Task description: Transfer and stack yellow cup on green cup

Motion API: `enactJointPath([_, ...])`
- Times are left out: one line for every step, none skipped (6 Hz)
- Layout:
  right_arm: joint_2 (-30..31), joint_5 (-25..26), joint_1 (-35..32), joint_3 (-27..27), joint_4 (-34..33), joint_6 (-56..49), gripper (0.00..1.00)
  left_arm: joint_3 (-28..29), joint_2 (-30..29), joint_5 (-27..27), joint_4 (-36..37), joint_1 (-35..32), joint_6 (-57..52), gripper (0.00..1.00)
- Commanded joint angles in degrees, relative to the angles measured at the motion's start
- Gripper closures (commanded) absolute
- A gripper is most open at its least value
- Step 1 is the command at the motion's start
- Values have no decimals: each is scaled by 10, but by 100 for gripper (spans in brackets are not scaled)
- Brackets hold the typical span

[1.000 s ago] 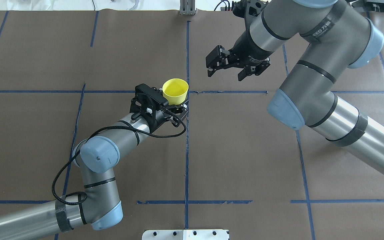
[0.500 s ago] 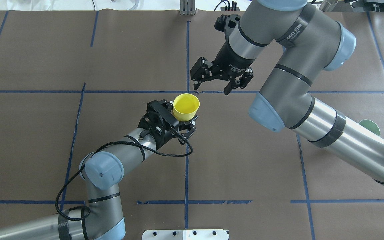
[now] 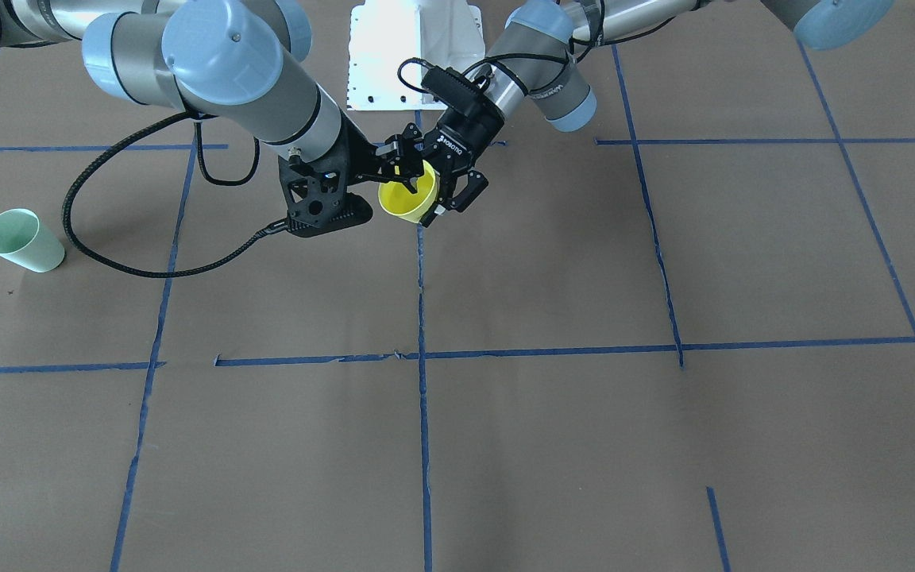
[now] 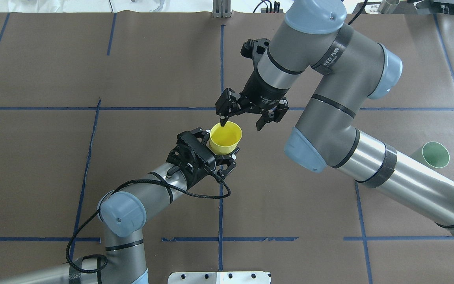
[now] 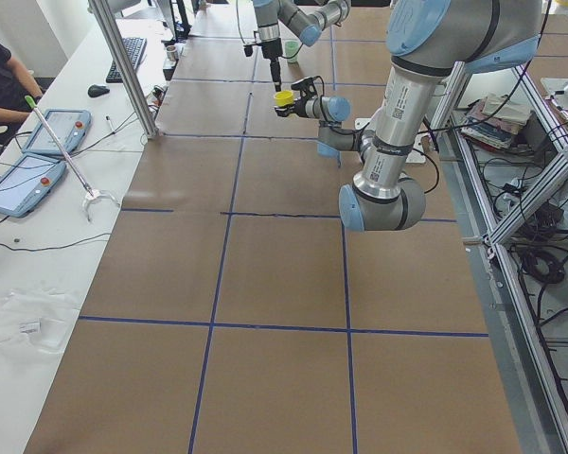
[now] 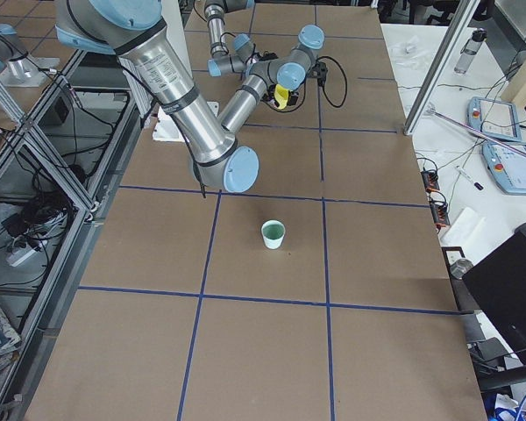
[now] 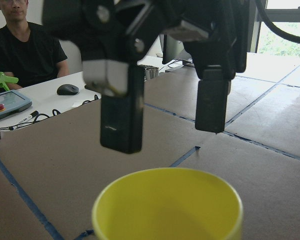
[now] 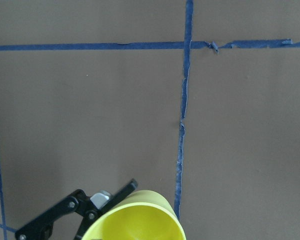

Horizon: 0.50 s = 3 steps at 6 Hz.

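Brown table: right tool downward above yellow cup

1. yellow cup: partly cut off by bottom edge in both wrist views.
2. green cup: lower part hidden behind right arm, overhead.
3. left end effector: fingertips partly hidden by yellow cup, overhead.

Smooth plastic yellow cup

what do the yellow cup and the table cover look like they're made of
Yellow cup: probably plastic, going by its smooth, slightly glossy surface, thin even rim and uniform colour.
Table cover: looks like matte brown paper, flat with no shine, and blue tape stuck along it.
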<state>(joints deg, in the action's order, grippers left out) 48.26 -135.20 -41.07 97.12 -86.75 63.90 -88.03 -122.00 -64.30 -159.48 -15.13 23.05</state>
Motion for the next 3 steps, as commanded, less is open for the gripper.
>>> enactJointPath([7,0,6,7,1,0,2,-7,0,1,-5,0,0,62])
enactJointPath([16,-1,6,17,1,-1,2,-7,0,1,-5,0,0,62])
enactJointPath([18,5,10,18,1,-2,3,-8,0,1,-6,0,-1,62])
